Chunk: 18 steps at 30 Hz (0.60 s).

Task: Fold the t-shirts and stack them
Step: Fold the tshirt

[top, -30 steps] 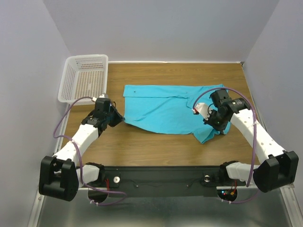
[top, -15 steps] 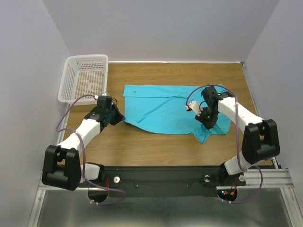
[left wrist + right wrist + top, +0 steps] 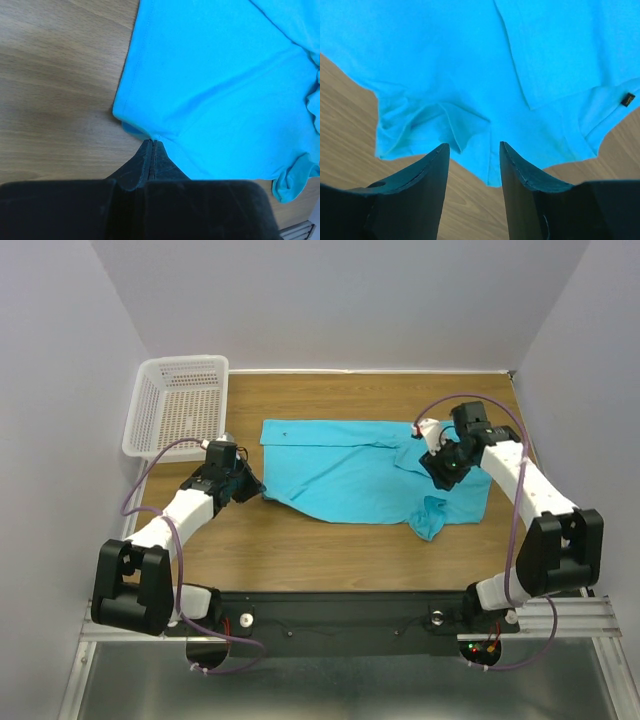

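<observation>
One turquoise-blue t-shirt [image 3: 350, 465] lies spread on the wooden table, partly folded, with a rumpled sleeve [image 3: 430, 520] at its near right corner. It fills the left wrist view [image 3: 220, 85] and the right wrist view [image 3: 470, 65]. My left gripper [image 3: 255, 487] is shut on the shirt's left hem corner [image 3: 152, 140]. My right gripper [image 3: 437, 462] is open and empty, raised over the shirt's right part; its fingers [image 3: 427, 175] frame the shirt's edge and bare wood.
A white mesh basket [image 3: 180, 405] stands at the far left corner of the table [image 3: 330, 540]. White walls close in the back and both sides. A small dark tag [image 3: 628, 99] shows on the shirt.
My right gripper has let go and moved up and away from the rumpled sleeve toward the far right of the shirt. My left gripper stays on the hem corner.
</observation>
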### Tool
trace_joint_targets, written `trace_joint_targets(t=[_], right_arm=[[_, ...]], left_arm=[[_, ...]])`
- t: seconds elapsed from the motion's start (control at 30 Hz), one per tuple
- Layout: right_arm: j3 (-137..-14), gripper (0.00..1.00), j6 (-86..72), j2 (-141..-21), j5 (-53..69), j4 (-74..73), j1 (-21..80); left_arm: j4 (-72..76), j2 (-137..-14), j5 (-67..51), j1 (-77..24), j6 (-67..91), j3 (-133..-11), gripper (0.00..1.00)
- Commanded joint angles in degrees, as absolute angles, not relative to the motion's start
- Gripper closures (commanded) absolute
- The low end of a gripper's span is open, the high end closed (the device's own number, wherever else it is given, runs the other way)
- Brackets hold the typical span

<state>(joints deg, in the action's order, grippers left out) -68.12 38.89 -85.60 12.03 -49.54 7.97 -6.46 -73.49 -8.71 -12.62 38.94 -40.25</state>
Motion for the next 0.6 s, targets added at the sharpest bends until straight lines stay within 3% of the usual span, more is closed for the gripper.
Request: trace_joint_targets(t=[0.0,0.2,0.57], right_arm=[[-61.6,0.50,48.6,-80.3,16.2,-49.1,4.8],[-56.2,0.46,74.8,-73.7,25.3,-49.1,-4.7],[-54.9,0.45,100.7,-82.2,40.3,-54.4,-8.1]], left_arm=[[-4.4,-73.5,-9.5,-12.2,38.0,-40.9,1.00],[-4.5,-73.4,-9.8,-12.2,37.9,-40.4,1.00],[-4.0,-73.0,-9.7,-12.1,37.9,-39.4,1.00]])
